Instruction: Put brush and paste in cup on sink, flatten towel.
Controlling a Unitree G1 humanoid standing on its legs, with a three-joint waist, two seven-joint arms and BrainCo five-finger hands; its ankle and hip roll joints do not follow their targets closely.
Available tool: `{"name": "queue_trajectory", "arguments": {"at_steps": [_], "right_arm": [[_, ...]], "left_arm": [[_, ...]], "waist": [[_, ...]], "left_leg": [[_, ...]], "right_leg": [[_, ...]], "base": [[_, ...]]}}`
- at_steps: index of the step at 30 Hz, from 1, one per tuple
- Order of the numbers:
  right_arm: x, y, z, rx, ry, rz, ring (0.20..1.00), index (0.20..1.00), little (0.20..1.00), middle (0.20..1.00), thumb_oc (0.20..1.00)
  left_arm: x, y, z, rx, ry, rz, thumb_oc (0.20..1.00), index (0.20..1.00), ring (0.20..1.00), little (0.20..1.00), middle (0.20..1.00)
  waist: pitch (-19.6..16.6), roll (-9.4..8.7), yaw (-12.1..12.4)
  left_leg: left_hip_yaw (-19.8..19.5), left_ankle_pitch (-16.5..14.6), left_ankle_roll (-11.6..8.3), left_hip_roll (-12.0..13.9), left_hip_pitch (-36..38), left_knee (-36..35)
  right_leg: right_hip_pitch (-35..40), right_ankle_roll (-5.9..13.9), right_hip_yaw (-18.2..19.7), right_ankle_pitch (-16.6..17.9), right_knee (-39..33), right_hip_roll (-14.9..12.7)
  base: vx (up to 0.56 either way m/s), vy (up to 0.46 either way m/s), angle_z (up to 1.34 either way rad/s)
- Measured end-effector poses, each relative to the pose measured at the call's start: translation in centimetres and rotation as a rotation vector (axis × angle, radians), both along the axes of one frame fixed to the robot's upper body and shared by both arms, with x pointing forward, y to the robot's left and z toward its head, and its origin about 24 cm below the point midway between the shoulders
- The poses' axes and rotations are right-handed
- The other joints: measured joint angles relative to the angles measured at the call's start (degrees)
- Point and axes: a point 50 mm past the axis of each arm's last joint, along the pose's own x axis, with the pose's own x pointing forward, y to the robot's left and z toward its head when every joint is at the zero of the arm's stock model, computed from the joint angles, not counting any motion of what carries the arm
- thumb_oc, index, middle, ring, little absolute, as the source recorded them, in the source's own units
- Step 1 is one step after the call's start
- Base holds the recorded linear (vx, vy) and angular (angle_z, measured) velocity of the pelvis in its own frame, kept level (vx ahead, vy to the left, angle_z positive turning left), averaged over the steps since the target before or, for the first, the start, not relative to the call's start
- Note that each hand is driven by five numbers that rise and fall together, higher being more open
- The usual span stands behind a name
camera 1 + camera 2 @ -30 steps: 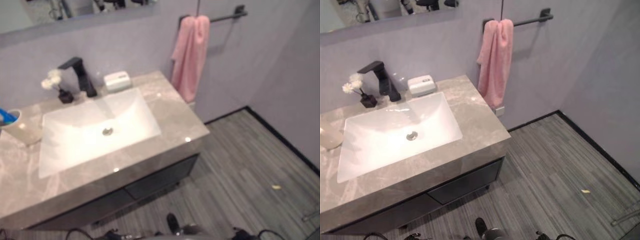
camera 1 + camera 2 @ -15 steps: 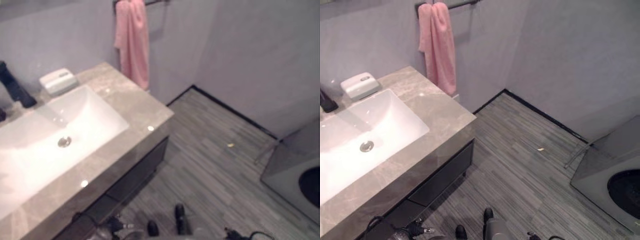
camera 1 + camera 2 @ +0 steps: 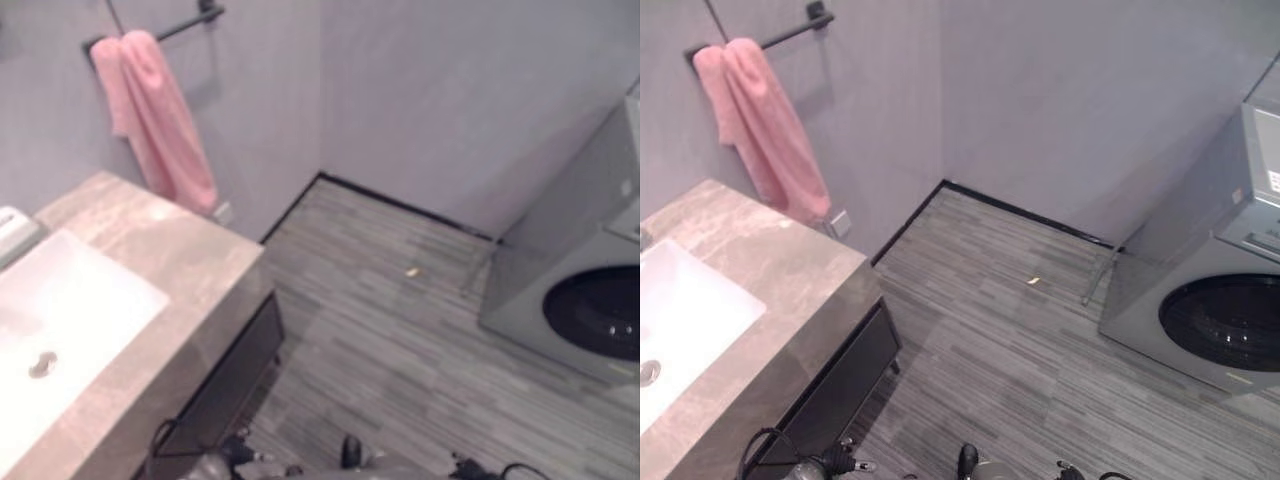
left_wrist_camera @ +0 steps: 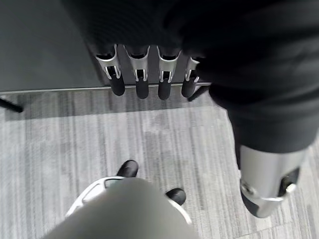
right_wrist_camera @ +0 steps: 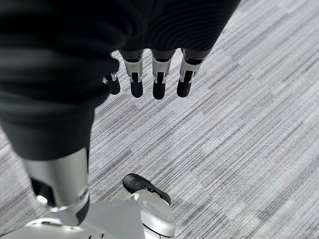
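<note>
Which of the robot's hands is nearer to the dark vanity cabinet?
Left. The left hand hangs open right beside the dark cabinet front. The right hand hangs open over plain striped floor, no cabinet near.

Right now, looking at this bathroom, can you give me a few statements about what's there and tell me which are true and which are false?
1. A pink towel hangs from a dark rail on the wall. True.
2. The towel is spread flat along the rail. False: it hangs bunched at one end of the rail.
3. A washing machine stands on the floor across from the sink counter. True.
4. The left hand holds a toothbrush. False: its fingers hang relaxed over the floor, holding nothing.
5. The right hand is clamped on the towel. False: it hangs open above the floor.
6. A small yellowish scrap lies on the striped grey floor. True.
</note>
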Motion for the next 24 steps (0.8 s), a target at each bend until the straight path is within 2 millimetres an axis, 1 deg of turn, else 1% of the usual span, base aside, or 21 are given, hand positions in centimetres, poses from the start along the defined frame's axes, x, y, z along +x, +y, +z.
{"name": "queue_trajectory", "arguments": {"at_steps": [2,3,5,6,7,8,9,10,11,12,13,14,15,16,17,18,19,20,21,22,24], "right_arm": [[-0.6,-0.4,0.0,-0.008,0.014,-0.009,1.000,1.000,1.000,1.000,1.000],[-0.7,-0.4,0.0,-0.009,0.015,-0.015,1.000,1.000,1.000,1.000,1.000],[-1.2,-0.6,-0.1,-0.011,0.035,-0.033,1.000,1.000,1.000,1.000,1.000],[-1.2,-0.6,0.0,-0.011,0.033,-0.043,1.000,1.000,1.000,1.000,1.000],[-1.2,-0.9,0.0,-0.018,0.029,-0.048,1.000,1.000,1.000,1.000,1.000],[-1.1,-0.8,0.0,-0.020,0.027,-0.047,1.000,1.000,1.000,1.000,1.000],[-0.9,-0.7,0.0,-0.018,0.021,-0.046,1.000,1.000,1.000,1.000,1.000],[-1.0,-0.9,0.0,-0.022,0.024,-0.047,1.000,1.000,1.000,1.000,1.000],[-1.0,-0.9,0.1,-0.028,0.021,-0.048,1.000,1.000,1.000,1.000,1.000],[-1.2,-0.9,0.0,-0.033,0.029,-0.043,1.000,1.000,1.000,1.000,1.000],[-0.8,-0.8,0.1,-0.032,0.019,-0.035,1.000,1.000,1.000,1.000,1.000],[-0.6,-0.8,0.1,-0.033,0.015,-0.016,1.000,1.000,1.000,1.000,1.000],[-0.7,-0.7,0.0,-0.032,0.017,-0.016,1.000,1.000,1.000,1.000,1.000],[-0.9,-0.7,0.0,-0.033,0.027,-0.019,1.000,1.000,1.000,1.000,1.000],[-1.2,-0.8,0.0,-0.034,0.034,-0.021,1.000,1.000,1.000,1.000,1.000],[-1.1,-0.8,0.0,-0.035,0.033,-0.019,1.000,1.000,1.000,1.000,1.000],[-0.7,-1.0,0.1,-0.040,0.026,-0.017,1.000,1.000,1.000,1.000,1.000],[-0.3,-1.1,0.2,-0.045,0.020,-0.014,1.000,1.000,1.000,1.000,1.000],[0.6,-1.2,0.3,-0.049,0.004,-0.010,1.000,1.000,1.000,1.000,1.000],[1.4,-1.1,0.5,-0.049,-0.013,-0.005,1.000,1.000,1.000,1.000,1.000],[1.8,-1.1,0.5,-0.048,-0.021,-0.003,1.000,1.000,1.000,1.000,1.000]], "left_arm": [[0.7,-0.5,0.1,-0.010,-0.018,-0.004,1.000,1.000,1.000,1.000,1.000],[0.6,-0.5,0.1,-0.011,-0.014,0.000,1.000,1.000,1.000,1.000,1.000],[0.8,-0.5,0.1,-0.006,-0.017,0.023,1.000,1.000,1.000,1.000,1.000],[0.7,-0.6,0.1,-0.007,-0.014,0.031,1.000,1.000,1.000,1.000,1.000],[0.5,-0.7,0.0,-0.010,-0.008,0.041,1.000,1.000,1.000,1.000,1.000],[0.6,-0.6,0.0,-0.011,-0.011,0.062,1.000,1.000,1.000,1.000,1.000],[0.8,-0.3,0.1,-0.013,-0.018,0.101,1.000,1.000,1.000,1.000,1.000],[0.9,-0.1,0.1,-0.017,-0.024,0.130,1.000,1.000,1.000,1.000,1.000],[0.5,0.4,0.1,-0.014,-0.021,0.181,1.000,1.000,1.000,1.000,1.000],[0.9,0.8,0.3,-0.006,-0.039,0.200,1.000,1.000,1.000,1.000,1.000],[0.6,1.0,0.2,-0.002,-0.033,0.211,1.000,1.000,1.000,1.000,1.000],[0.9,1.1,0.3,-0.002,-0.037,0.219,1.000,1.000,1.000,1.000,1.000],[1.0,1.3,0.3,0.000,-0.036,0.231,1.000,1.000,1.000,1.000,1.000],[0.7,1.4,0.3,0.002,-0.025,0.238,1.000,1.000,1.000,1.000,1.000],[0.5,1.6,0.2,0.007,-0.019,0.246,1.000,1.000,1.000,1.000,1.000],[0.4,1.9,0.3,0.009,-0.019,0.262,1.000,1.000,1.000,1.000,1.000],[-0.1,2.3,0.2,0.016,-0.009,0.274,1.000,1.000,1.000,1.000,1.000],[-0.6,2.5,0.1,0.021,0.004,0.289,1.000,1.000,1.000,1.000,1.000],[-1.6,2.8,-0.1,0.030,0.030,0.302,1.000,1.000,1.000,1.000,1.000],[-2.4,3.0,-0.2,0.024,0.043,0.343,1.000,1.000,1.000,1.000,1.000],[-3.1,3.0,-0.4,0.020,0.061,0.358,1.000,1.000,1.000,1.000,1.000]], "waist": [[-0.42,0.59,-0.17],[-0.48,0.86,-0.24],[-0.26,-0.04,0.10],[-0.30,-0.08,0.08],[-0.27,-0.10,0.16],[-0.13,-0.54,0.23],[0.26,-1.22,0.57],[0.39,-1.58,0.76],[0.55,-1.71,1.17],[0.50,-1.71,2.19],[0.40,-1.92,2.72],[0.55,-2.33,2.79],[0.68,-2.83,2.57],[0.80,-2.97,2.41],[1.05,-3.41,2.38],[1.27,-4.10,2.46],[1.55,-4.26,2.89],[1.65,-4.41,3.35],[2.02,-4.22,3.64],[2.77,-3.88,3.84],[2.94,-3.30,4.18]], "left_leg": [[-1.02,-0.21,-0.09,0.50,0.08,1.06],[-1.35,-0.93,-1.23,1.19,-0.37,2.78],[-2.43,-2.05,-2.28,2.20,-1.60,8.86],[-3.05,-2.38,-2.64,2.40,-2.08,10.46],[-3.47,-2.43,-3.56,3.05,-2.42,12.34],[-4.08,-3.03,-4.65,3.71,-4.77,17.31],[-4.24,-2.63,-5.79,4.60,-6.90,22.73],[-4.93,-2.30,-6.29,5.43,-8.58,26.58],[-7.60,-1.84,-7.11,5.61,-11.08,32.43],[-11.00,-2.21,-7.41,6.07,-13.18,36.08],[-12.53,-2.25,-7.36,5.28,-13.71,35.56],[-16.47,-2.29,-7.26,3.06,-14.61,33.46],[-18.14,-2.16,-7.00,1.32,-15.79,30.58],[-18.43,-2.07,-6.87,0.58,-16.48,28.56],[-18.51,-1.99,-6.76,-0.85,-17.01,24.33],[-20.90,-1.62,-6.46,-3.02,-16.85,18.00],[-21.98,-0.65,-5.43,-4.74,-16.95,13.75],[-24.49,0.59,-5.30,-5.86,-16.46,8.73],[-24.75,1.76,-4.73,-6.65,-17.05,6.68],[-25.09,4.69,-4.79,-7.04,-17.03,1.48],[-24.93,6.35,-4.68,-7.17,-17.64,-1.24]], "right_leg": [[1.01,-0.11,0.23,0.11,-0.84,0.48],[1.28,-0.22,0.31,-0.32,-0.84,0.96],[2.92,-0.98,1.82,-0.50,-1.86,1.23],[3.40,-0.97,2.18,-0.47,-1.98,1.11],[3.45,-1.80,2.63,-0.60,-2.11,1.60],[3.79,-2.63,2.78,-0.58,-2.68,1.49],[4.52,-3.22,3.31,-0.43,-3.40,1.72],[4.91,-4.23,3.63,-0.16,-3.70,2.06],[5.30,-5.68,4.90,0.38,-3.65,2.98],[5.33,-6.23,6.09,0.36,-3.43,3.49],[5.24,-6.33,6.71,0.29,-3.64,3.65],[5.12,-6.67,7.10,0.22,-3.66,3.58],[4.95,-7.82,6.57,0.87,-4.47,3.41],[5.14,-7.92,6.36,0.96,-4.79,3.53],[5.24,-7.70,6.31,1.34,-5.31,3.59],[5.12,-7.25,7.20,1.64,-5.54,3.45],[5.21,-6.84,7.94,1.86,-5.88,3.62],[5.10,-6.60,9.43,2.04,-5.85,4.00],[5.67,-6.56,10.41,1.96,-6.25,4.59],[6.76,-6.95,11.70,1.38,-6.29,5.57],[7.70,-7.33,12.33,0.66,-6.35,6.68]], "base": [[0.10,-0.298,-0.06],[0.12,-0.379,-0.07],[0.08,-0.254,-0.17],[0.05,-0.184,-0.16],[0.08,-0.298,-0.06],[0.07,-0.364,-0.12],[0.08,-0.348,-0.12],[0.05,-0.232,-0.19],[0.04,-0.081,-0.49],[0.03,-0.058,-0.59],[0.06,-0.099,-0.70],[0.06,-0.097,-0.34],[0.11,-0.096,-0.11],[0.12,-0.065,0.14],[0.23,-0.089,0.11],[0.17,-0.057,-0.06],[0.21,-0.073,-0.38],[0.24,-0.049,-0.57],[0.35,-0.055,-0.67],[0.37,-0.026,-0.50],[0.36,0.022,-0.38]]}}
